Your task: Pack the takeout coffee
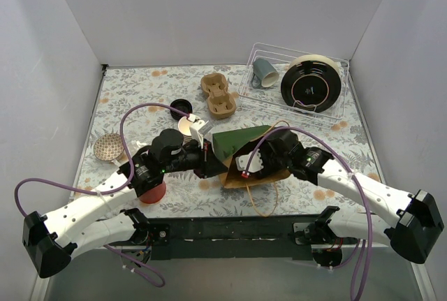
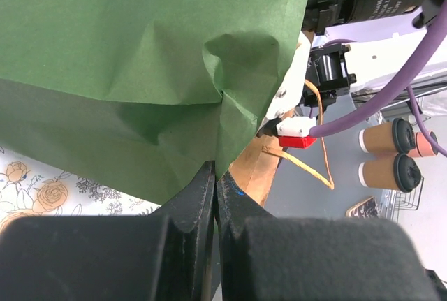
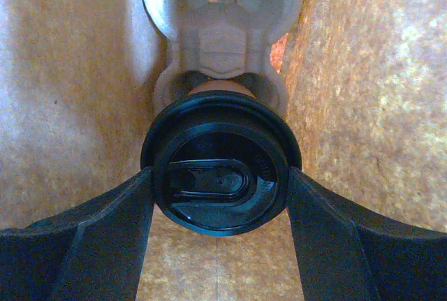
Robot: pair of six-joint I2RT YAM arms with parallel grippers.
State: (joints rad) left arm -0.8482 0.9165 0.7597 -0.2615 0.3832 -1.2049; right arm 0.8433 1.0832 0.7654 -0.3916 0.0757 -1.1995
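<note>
Right wrist: right pincer (image 3: pixel 220 184) pinches the lidded coffee cup (image 3: pixel 218 149) inside brown paper (image 3: pixel 363 105) (left pincer (image 2: pixel 214 188) clamps green paper (image 2: pixel 126 49)).

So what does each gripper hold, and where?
The left gripper pinches an edge of the green bag; the right gripper clasps the coffee cup by its lid rim.

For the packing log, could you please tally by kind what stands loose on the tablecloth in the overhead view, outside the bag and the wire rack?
Cup carrier: 1
Loose black lid: 1
Stack of paper cups: 1
Strainer: 1
Red cup: 1
Total: 5
</note>
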